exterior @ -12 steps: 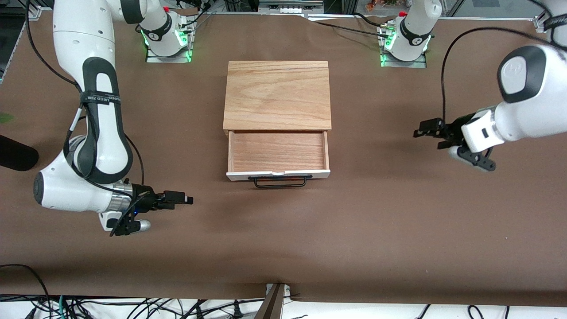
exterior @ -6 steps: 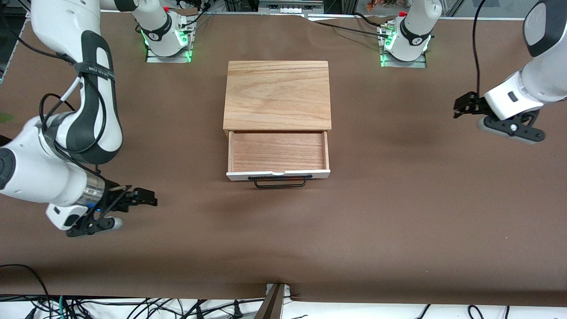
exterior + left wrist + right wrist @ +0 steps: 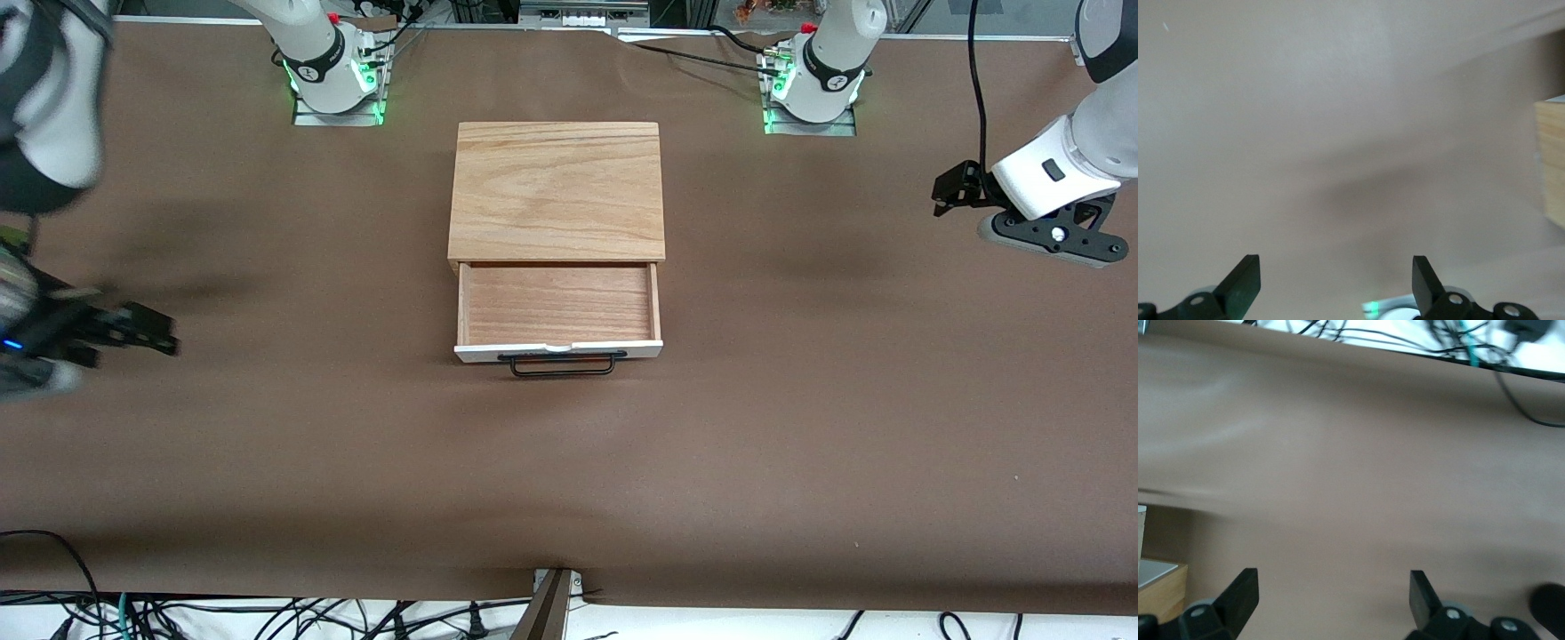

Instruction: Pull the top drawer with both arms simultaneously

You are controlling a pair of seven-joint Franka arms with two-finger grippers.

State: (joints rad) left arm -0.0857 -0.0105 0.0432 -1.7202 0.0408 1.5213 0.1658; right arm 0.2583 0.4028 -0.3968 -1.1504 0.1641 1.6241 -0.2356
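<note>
At the edge of the front view where the right arm works, the right hand hangs over the bare brown bench, well apart from the cabinet. In the right wrist view its two fingers stand wide apart and nothing is between them.

In the middle of the bench stands one cabinet with a pale wood top board. There is one top drawer, and it is pulled out toward the front camera, so its reddish wood tray shows with nothing in it. Its white front panel carries one black bar handle, which points to the front camera. No hand touches the handle. Wide free bench lies on both ends of the cabinet and also between the handle and the bench edge nearest to the front camera, where many cables hang.

Toward the left arm's end, the left hand is over the bench near its edge, well apart from the cabinet. The left wrist view shows its two fingers spread wide, holding nothing.

Two arm bases stand along the bench edge farthest from the front camera.
</note>
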